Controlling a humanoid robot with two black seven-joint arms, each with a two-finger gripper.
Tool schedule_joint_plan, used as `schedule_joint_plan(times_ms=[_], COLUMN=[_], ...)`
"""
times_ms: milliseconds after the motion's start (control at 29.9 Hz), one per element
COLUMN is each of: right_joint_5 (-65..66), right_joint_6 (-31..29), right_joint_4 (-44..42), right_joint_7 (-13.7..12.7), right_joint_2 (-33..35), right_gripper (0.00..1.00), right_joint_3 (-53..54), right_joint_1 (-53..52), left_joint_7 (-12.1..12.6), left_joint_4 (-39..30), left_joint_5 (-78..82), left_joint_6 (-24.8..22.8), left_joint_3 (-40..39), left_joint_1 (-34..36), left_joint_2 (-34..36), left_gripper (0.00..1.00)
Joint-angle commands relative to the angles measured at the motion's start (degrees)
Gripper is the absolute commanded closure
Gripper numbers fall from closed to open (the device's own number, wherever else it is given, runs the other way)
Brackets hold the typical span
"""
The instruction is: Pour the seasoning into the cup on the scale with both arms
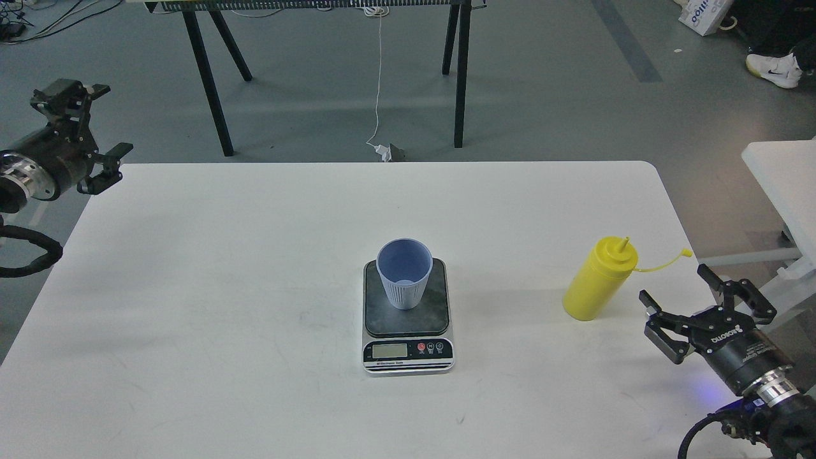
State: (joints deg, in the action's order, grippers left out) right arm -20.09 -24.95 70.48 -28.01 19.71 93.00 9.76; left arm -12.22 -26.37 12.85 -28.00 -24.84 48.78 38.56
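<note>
The yellow seasoning bottle point(599, 279) stands upright on the white table at the right, cap tether hanging off to its right. The light blue-grey cup point(404, 273) stands upright on the dark plate of the scale point(408, 315) at the table's middle. My right gripper point(685, 293) is open and empty, low over the table's right edge, to the right of the bottle and apart from it. My left gripper point(102, 121) is open and empty, raised beyond the table's far left corner.
The white table point(255, 255) holds only the scale, cup and bottle. A black-legged bench point(217, 76) stands behind on the grey floor. Another white surface point(784, 178) lies off to the right.
</note>
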Motion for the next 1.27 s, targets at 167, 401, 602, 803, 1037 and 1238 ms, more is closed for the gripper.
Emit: schedule_joint_plan(times_ms=[167, 401, 602, 803, 1037, 1238], right_joint_5=[1.71, 1.89, 1.98, 1.98, 1.98, 1.98], right_joint_6=[-0.27, -0.45, -0.27, -0.36, -0.27, -0.36], right_joint_4=[-3.58, -17.65, -22.66, -25.31, -25.31, -25.39], right_joint_7=[0.01, 0.01, 0.01, 0.01, 0.01, 0.01], right_joint_2=[7.71, 6.22, 2.35, 1.38, 1.38, 1.30], right_gripper=[0.00, 0.00, 0.00, 0.00, 0.00, 0.00], right_joint_3=[-7.82, -18.82, -19.26, -19.87, -20.76, -20.85], right_joint_1=[-21.15, -38.22, -41.31, -42.46, -43.07, -43.42], left_joint_7=[-0.43, -0.61, -0.96, -0.96, -0.96, -0.96], left_joint_4=[0.00, 0.00, 0.00, 0.00, 0.00, 0.00], left_joint_5=[-0.36, -1.07, -1.95, -1.95, -1.86, -1.86], left_joint_6=[0.00, 0.00, 0.00, 0.00, 0.00, 0.00], left_joint_3=[-0.30, -0.91, -1.35, -1.35, -1.35, -1.35], left_joint_1=[-0.53, -1.23, -1.32, -1.58, -1.58, -1.58], left_joint_2=[-0.86, -1.56, -1.56, -2.09, -2.09, -2.09], left_gripper=[0.00, 0.00, 0.00, 0.00, 0.00, 0.00])
